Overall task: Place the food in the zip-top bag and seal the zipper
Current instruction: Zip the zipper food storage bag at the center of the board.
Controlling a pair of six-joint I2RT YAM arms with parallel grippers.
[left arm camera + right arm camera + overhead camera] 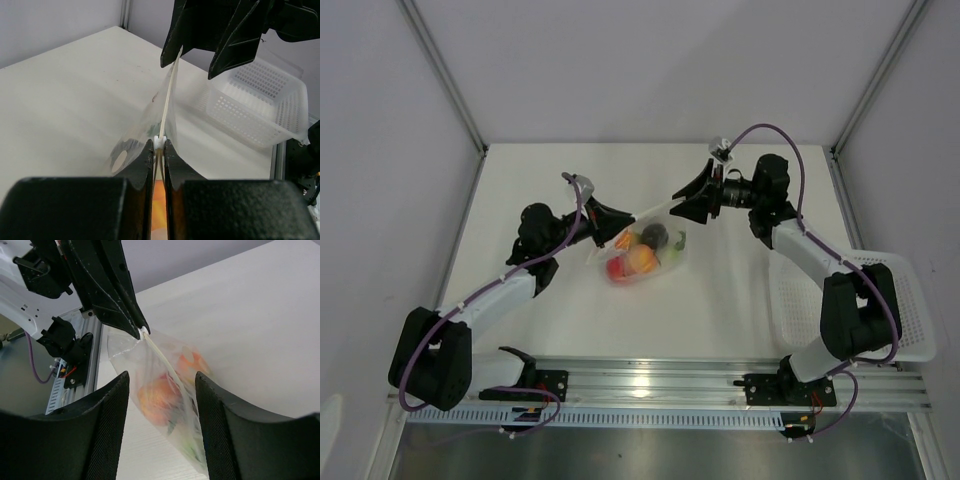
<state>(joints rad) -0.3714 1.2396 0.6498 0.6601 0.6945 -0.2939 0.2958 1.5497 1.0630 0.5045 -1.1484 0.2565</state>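
Note:
The clear zip-top bag (pixel 665 262) hangs just over the table between both arms, with the food inside: a red round piece (pixel 617 267), an orange-peach one (pixel 641 260), a dark-purple one (pixel 653 235) and green bits (pixel 676 245). Its zipper (pixel 648 212) runs taut along the top edge. My left gripper (pixel 616 224) is shut on the zipper's slider, partway along. At the zipper's right end my right gripper (pixel 682 203) is open, its fingers (pixel 116 410) standing apart on either side of the bag (pixel 172 390). The zipper strip (pixel 170 95) leads up to it.
A white slotted basket (pixel 900 310) stands at the table's right edge, beside the right arm's base, and shows behind the right gripper in the left wrist view (pixel 260 105). The aluminium rail (pixel 660 385) runs along the near edge.

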